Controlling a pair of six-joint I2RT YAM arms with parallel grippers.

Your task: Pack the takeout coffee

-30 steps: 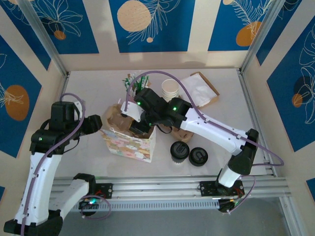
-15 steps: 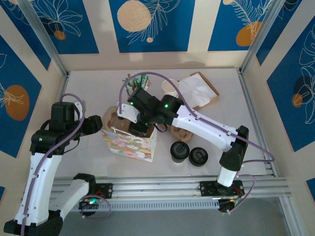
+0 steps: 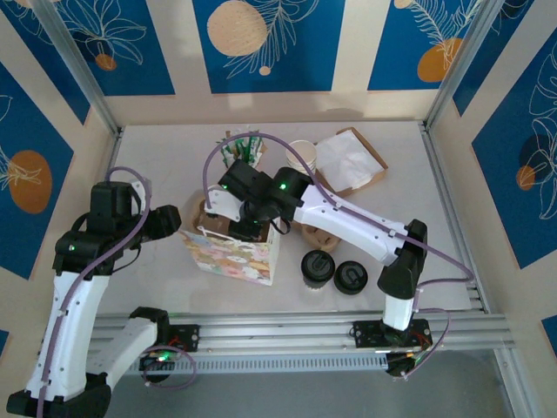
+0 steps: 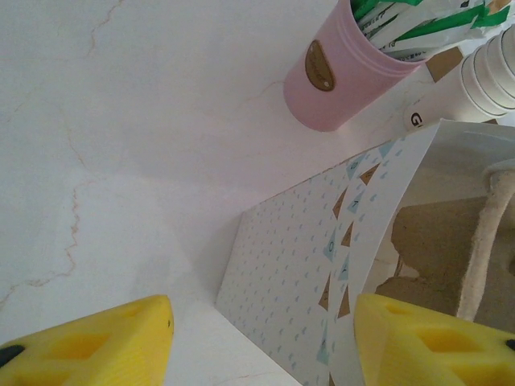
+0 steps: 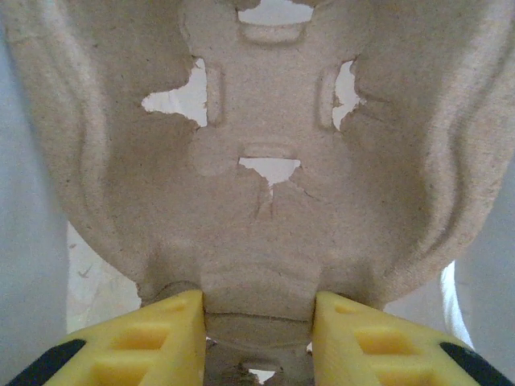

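Takeout coffee (image 3: 318, 266) is sitting unpacked while the right gripper (image 5: 257, 330), pinching a pulp carrier (image 5: 257, 201), is risking snagging the bag (image 3: 231, 254) that the half-open left gripper (image 4: 265, 326) is staying beside.

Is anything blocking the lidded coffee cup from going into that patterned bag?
Yes. The right tool, gripping a pulp cup carrier, occupies the bag's open top. On the table, nothing visible stands between the coffee cup and the bag.

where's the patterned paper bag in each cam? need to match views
Top external: patterned paper bag stands centre-left of the picture.
Left wrist: its patterned side wall runs from bottom centre up to the right.
Right wrist: probably the pale walls at both edges.
Shared landmark: the pulp carrier inside it.
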